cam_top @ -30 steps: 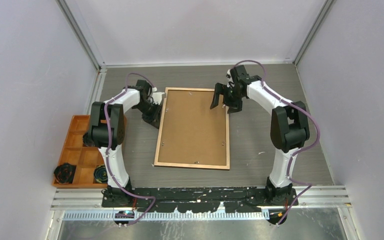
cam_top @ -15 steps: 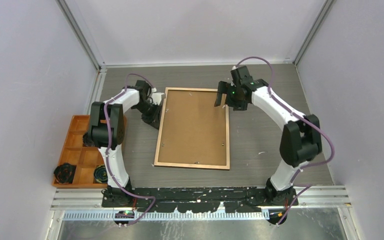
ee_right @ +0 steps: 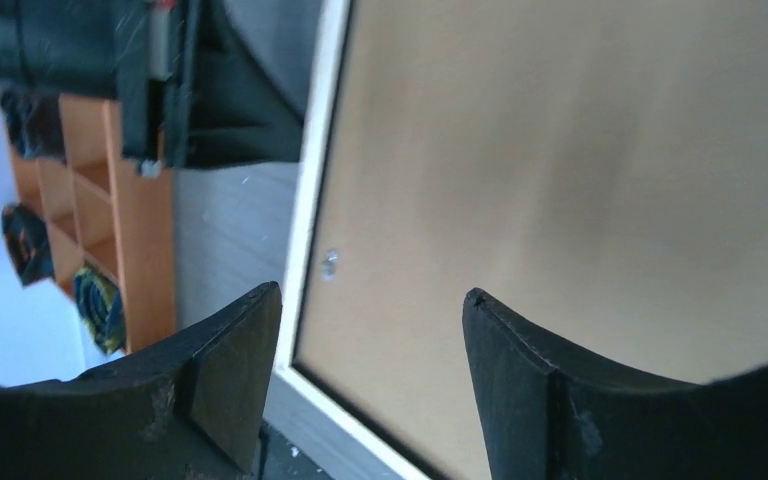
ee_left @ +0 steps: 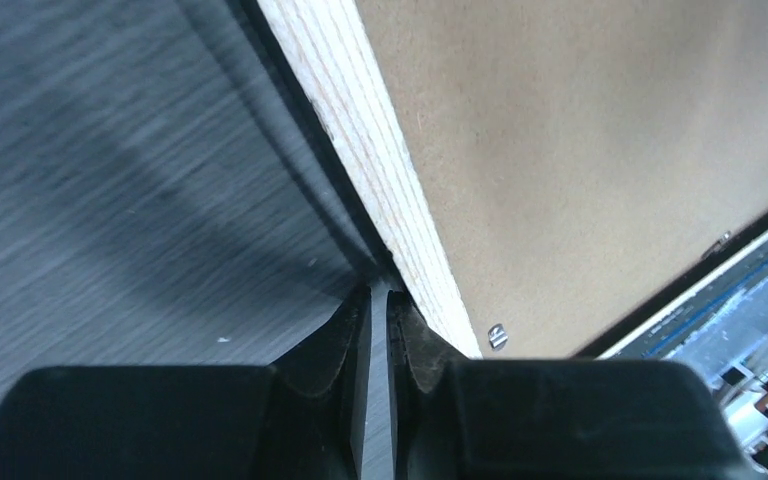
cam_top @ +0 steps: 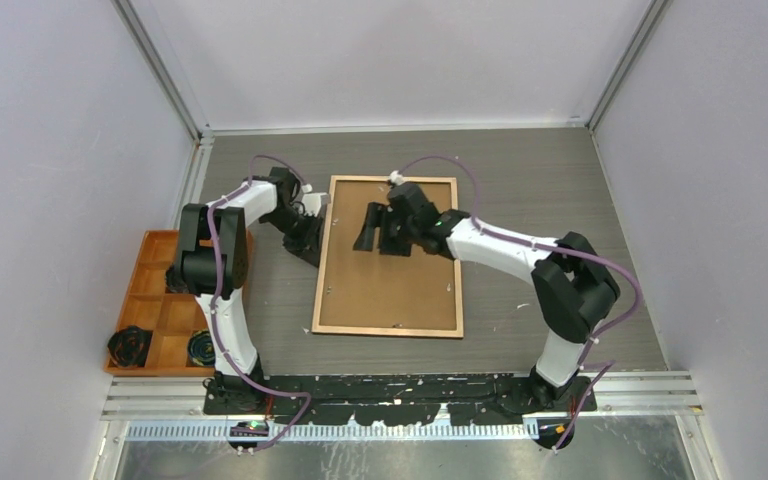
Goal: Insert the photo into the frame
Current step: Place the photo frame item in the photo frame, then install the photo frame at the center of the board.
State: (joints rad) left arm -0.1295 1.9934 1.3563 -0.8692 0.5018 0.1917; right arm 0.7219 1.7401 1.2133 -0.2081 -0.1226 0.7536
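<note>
The frame (cam_top: pixel 385 329) lies back-up in the middle of the table, its light wood rails around a plain brown backing board (cam_top: pixel 390 285). The photo is hidden. My left gripper (cam_top: pixel 311 240) is shut with nothing between its fingers. Its tips (ee_left: pixel 378 295) rest low on the table against the outer side of the frame's left rail (ee_left: pixel 360 120). My right gripper (cam_top: pixel 380 238) hangs open over the upper part of the board (ee_right: pixel 560 180), jaws empty (ee_right: pixel 370 300), with the left rail (ee_right: pixel 315 180) just beyond one fingertip.
An orange compartment tray (cam_top: pixel 155 300) stands at the left table edge, holding two dark bundles (cam_top: pixel 130 345) in its near cells. Small metal tabs (ee_left: pixel 497 336) sit along the frame's inner edge. Walls close the table on three sides.
My right arm has swung left from the frame's far right corner to over the upper board, and its jaws have narrowed somewhat. The left arm has barely moved.
</note>
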